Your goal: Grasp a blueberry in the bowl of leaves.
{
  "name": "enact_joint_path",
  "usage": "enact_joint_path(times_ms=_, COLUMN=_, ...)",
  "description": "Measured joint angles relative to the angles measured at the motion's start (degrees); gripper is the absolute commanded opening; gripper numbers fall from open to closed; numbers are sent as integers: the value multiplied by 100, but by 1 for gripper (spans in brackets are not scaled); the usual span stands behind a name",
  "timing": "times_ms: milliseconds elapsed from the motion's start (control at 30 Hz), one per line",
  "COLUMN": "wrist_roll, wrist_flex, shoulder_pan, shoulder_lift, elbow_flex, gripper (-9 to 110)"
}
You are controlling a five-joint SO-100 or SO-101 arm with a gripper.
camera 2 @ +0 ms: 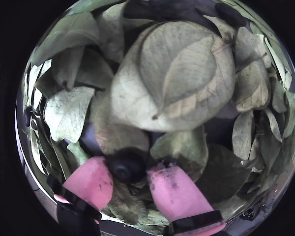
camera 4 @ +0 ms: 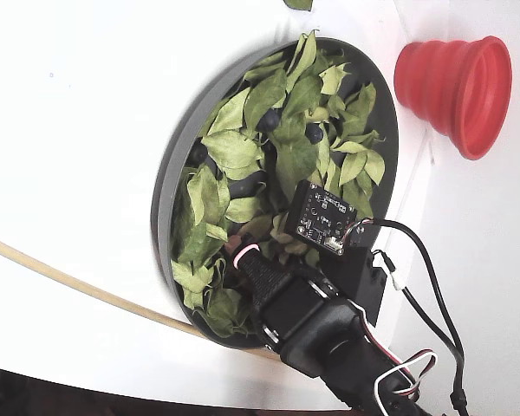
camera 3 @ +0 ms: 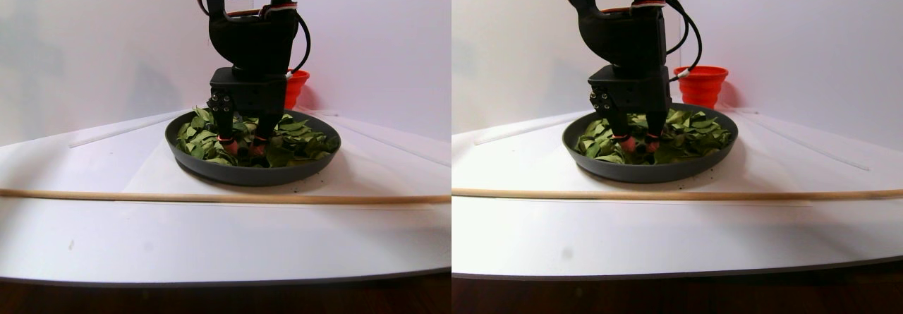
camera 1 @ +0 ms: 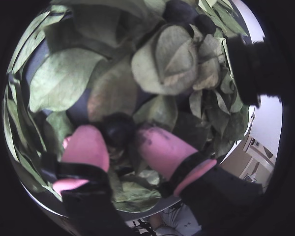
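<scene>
Bowl: the wide, shallow, dark-grey round bowl (camera 4: pixel 169 186) sits on the white table (camera 3: pixel 211 236), with a red ribbed collapsible cup (camera 4: pixel 455 78) close behind it.
Leaves: loose, oval green leaves (camera 2: pixel 172 78) fill the bowl, some curled, hiding most of the floor.
Blueberry: a small, dark, round blueberry (camera 2: pixel 125 167) lies low among the leaves, half tucked under a leaf edge; in a wrist view it shows as a dark blob (camera 1: pixel 117 129). Other dark berries (camera 4: pixel 269 119) lie elsewhere in the bowl.
Gripper: the black two-finger gripper with pink fingertip pads (camera 2: pixel 129 178) is down inside the bowl, its tips sunk into the leaves in the stereo pair view (camera 3: pixel 243 147).
Jaws: apart, one pink pad on each side of the berry; the left pad in a wrist view looks just at the berry, the right one near it. Whether either presses it, I cannot tell.
Done: the reach and the descent look finished, and the berry is bracketed.
Left: closing on the berry and lifting it clear of the leaves.
Risk: a leaf could be pinched together with the berry.
</scene>
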Motion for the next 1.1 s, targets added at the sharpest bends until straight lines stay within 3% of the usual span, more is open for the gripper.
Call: enact_joint_path(times_ms=1100, wrist_roll=-264, wrist_flex=255, shoulder_pan=-9, shoulder_lift=729, elbow_flex=9, gripper=10)
